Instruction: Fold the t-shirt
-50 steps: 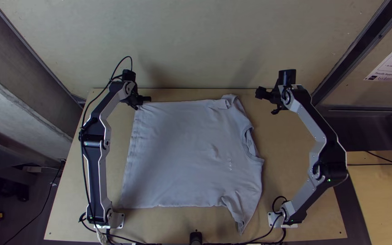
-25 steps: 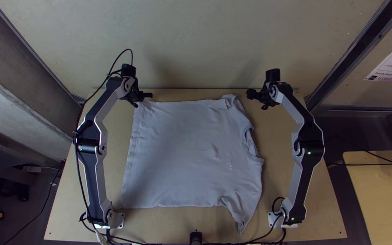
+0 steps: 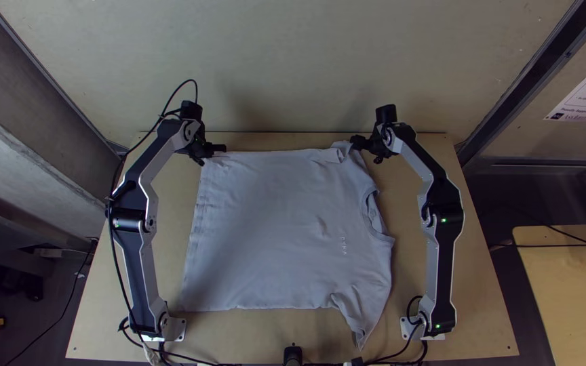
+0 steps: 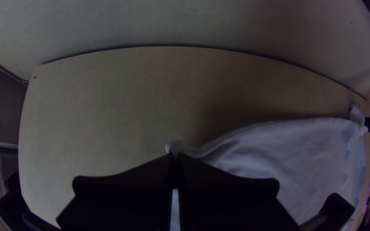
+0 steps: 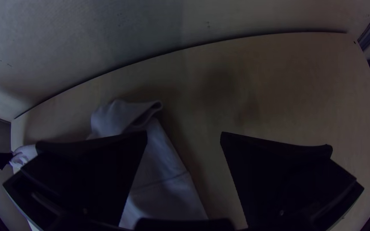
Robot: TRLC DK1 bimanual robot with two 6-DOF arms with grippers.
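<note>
The t-shirt [image 3: 272, 224] is laid spread out on the table [image 3: 473, 305]. Its far hem corner is pinched by the left end effector [image 3: 209, 154]. The right end effector [image 3: 366, 150], its fingers held wide apart, is seen at the far sleeve.

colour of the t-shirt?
Plain light grey with a bluish cast, apart from small pale marks near the neckline; the t-shirt shows best in the top view.
</note>
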